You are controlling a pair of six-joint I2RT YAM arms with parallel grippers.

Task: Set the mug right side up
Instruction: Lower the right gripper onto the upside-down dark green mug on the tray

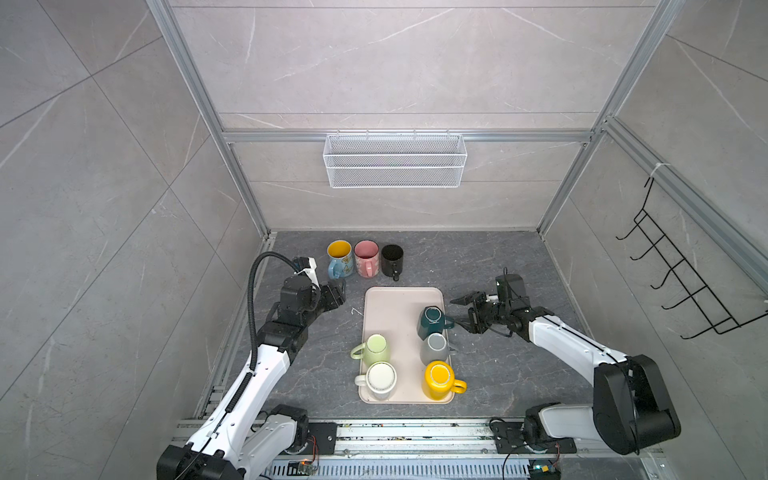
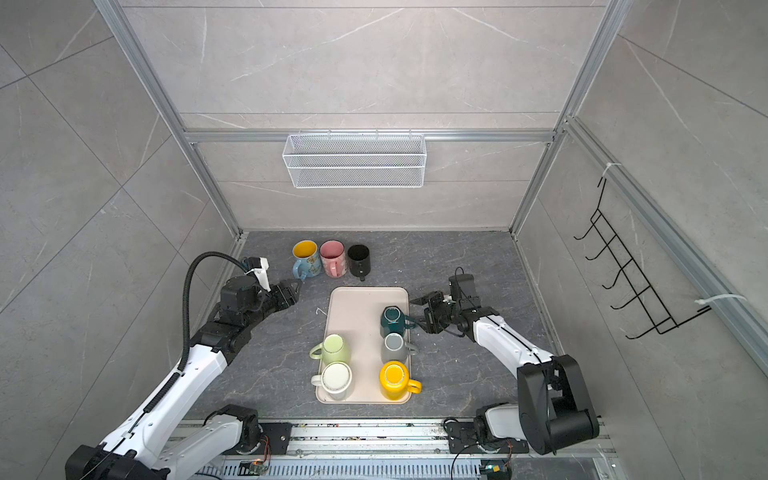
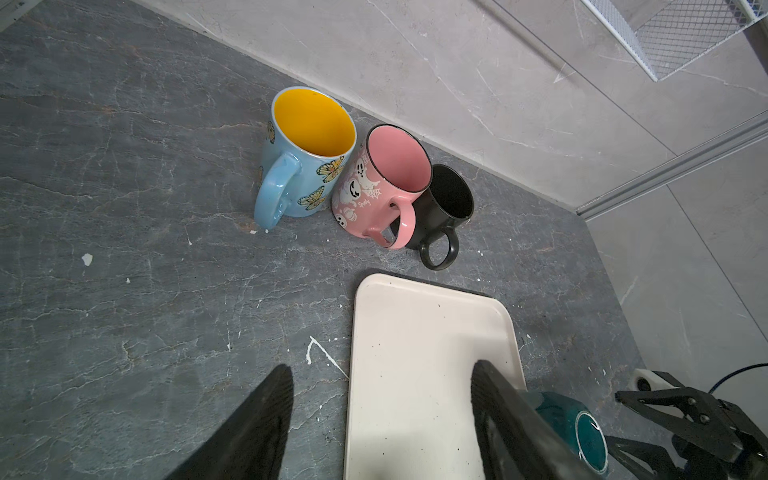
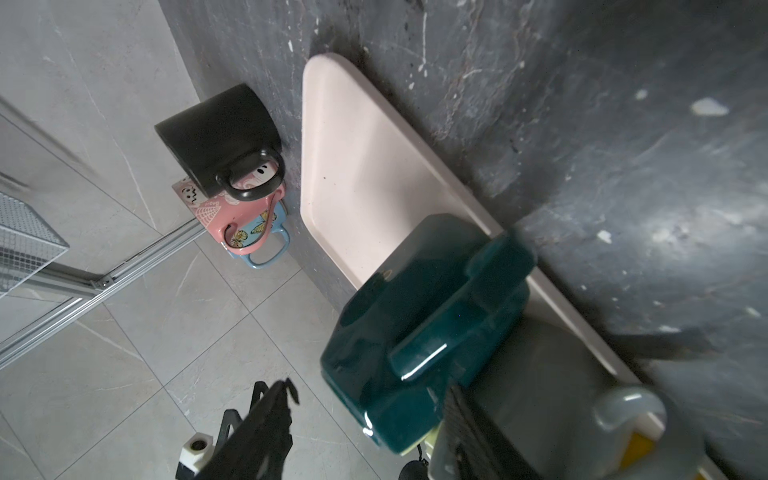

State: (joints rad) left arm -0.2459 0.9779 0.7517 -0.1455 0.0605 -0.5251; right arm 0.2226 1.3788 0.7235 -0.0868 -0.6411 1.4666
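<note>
Approach to teal mug (image 1: 432,324), base-up at the far right corner of tray (image 1: 395,307), handle (image 1: 449,322) turned toward right gripper (image 1: 455,311)

Jaws spread wide, coming in from the side and bracketing the handle without pinching it; contact too close to call. Probably lined up this way for flipping by a wrist roll once clamped. Grey mug (image 1: 434,349), yellow mug (image 1: 438,380), green mug (image 1: 374,349) and white mug (image 1: 380,378) likewise inverted. Blue mug (image 1: 340,259), pink mug (image 1: 366,257), black mug (image 1: 392,257) upright in a row behind, presumably finished. Left gripper (image 1: 340,291) beside the blue mug, fingers apart, empty, clear of the work

Lab robot cell: aluminium frame (image 1: 407,136), tiled panels (image 1: 395,62).
</note>
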